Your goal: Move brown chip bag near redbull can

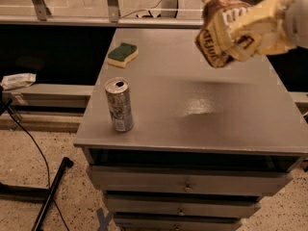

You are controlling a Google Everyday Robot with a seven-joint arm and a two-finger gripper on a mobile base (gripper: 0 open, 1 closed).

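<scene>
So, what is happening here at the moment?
The robot's gripper, at the upper right, holds the brown chip bag in the air above the back right part of the grey table. The redbull can stands upright near the front left edge, apart from the bag. A sponge lies at the back left. The bag is not yet near the can.

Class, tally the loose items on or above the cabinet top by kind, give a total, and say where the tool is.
Cans: 1, the can, standing front left on the cabinet
Sponges: 1, the sponge, rear left
Bags: 1, the bag, held in the air by the tool, upper right
Total: 3
</scene>
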